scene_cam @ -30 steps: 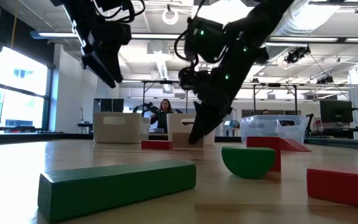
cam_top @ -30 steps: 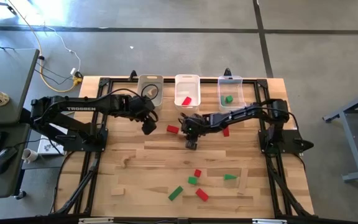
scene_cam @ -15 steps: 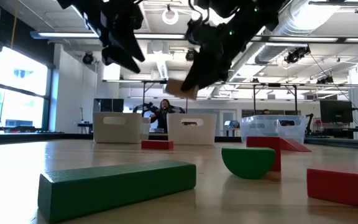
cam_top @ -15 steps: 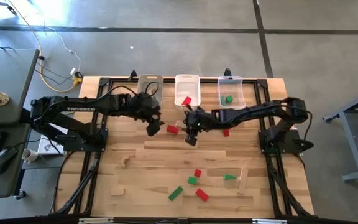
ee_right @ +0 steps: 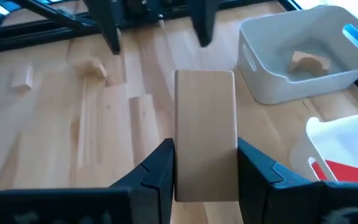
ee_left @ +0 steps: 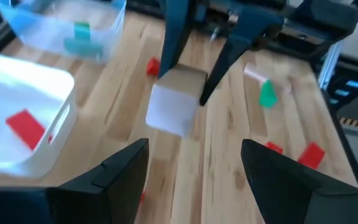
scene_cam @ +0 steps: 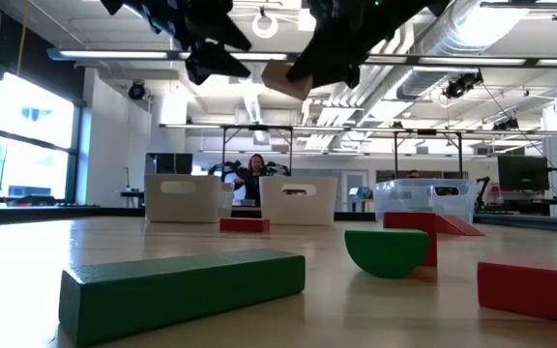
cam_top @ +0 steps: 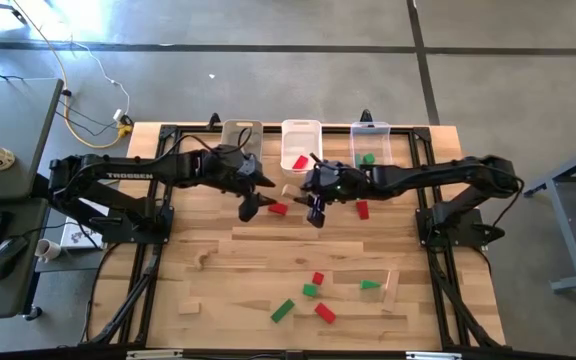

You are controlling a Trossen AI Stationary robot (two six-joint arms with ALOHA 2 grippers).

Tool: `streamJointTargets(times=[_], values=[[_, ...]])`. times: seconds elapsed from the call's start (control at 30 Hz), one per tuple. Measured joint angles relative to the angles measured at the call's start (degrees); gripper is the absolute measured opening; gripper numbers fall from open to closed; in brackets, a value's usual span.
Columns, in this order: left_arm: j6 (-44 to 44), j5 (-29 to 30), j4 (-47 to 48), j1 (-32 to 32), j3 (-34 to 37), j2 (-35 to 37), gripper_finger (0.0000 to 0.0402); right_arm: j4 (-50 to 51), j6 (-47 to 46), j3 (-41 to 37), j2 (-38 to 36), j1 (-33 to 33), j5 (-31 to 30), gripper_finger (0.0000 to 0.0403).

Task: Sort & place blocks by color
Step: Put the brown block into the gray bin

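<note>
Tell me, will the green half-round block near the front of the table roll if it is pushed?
Possibly, as it lies: the green half-round block rests on its curved side, flat face up. It looks like stiff painted wood, so it would likely rock. Tipped onto its flat face, it might slide.

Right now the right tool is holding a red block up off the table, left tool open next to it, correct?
Not quite: the block in the right tool is plain light wood, not red, as the right wrist view shows. The rest stands: it is held clear of the table, and the left tool is open beside it.
</note>
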State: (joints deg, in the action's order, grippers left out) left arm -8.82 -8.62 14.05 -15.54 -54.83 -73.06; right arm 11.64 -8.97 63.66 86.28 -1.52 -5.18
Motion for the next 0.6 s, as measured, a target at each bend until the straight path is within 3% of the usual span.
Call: streamJointTargets(times=[0.27, 0.6], values=[[0.01, -0.41, -4.25, 0.25, 0.0, 0.0, 0.0243, -2.56, 0.16, 0.0, -0.48, 0.0, 6.31, 0.0102], [-1.01, -5.43, -5.08, 0.28, 0.0, 0.0, 0.0243, -7.63, -0.61, 0.0, -0.48, 0.0, 7.4, 0.0102]])
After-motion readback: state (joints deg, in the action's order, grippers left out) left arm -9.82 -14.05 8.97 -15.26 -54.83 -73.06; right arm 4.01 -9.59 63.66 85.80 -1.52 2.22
